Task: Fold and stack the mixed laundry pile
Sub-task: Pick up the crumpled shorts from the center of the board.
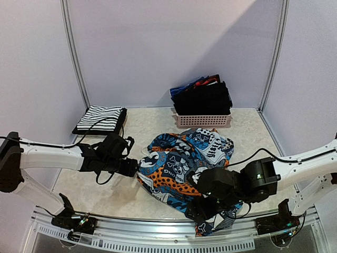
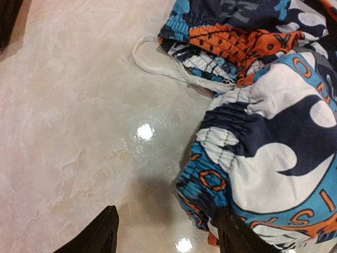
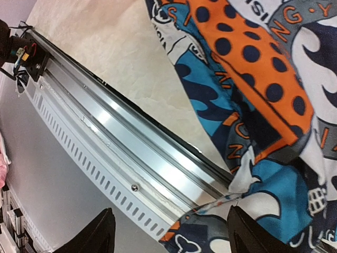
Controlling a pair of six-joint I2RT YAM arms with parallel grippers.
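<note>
The blue-orange-white-black graphic-print garment (image 1: 187, 158) lies on the pale marbled counter (image 1: 152, 121) just before the pink latticed plastic basket (image 1: 202, 121), with the left tool (image 1: 131, 167) at its waistband and the right tool (image 1: 202, 211) at the hem farthest from the basket, both with jaws apart, likely to pinch it flat.

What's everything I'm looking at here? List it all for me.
printed garment: one, blue-orange-white-black, table centre, near hem over the rail
striped garment: one, white and black, folded, far left
basket: one, pink, far centre
clothes in basket: several, mostly black
table: one, cream marbled
rail: one, silver, near edge
left gripper: one, black, open, at printed garment's left edge
right gripper: one, black, open, over its near hem
</note>
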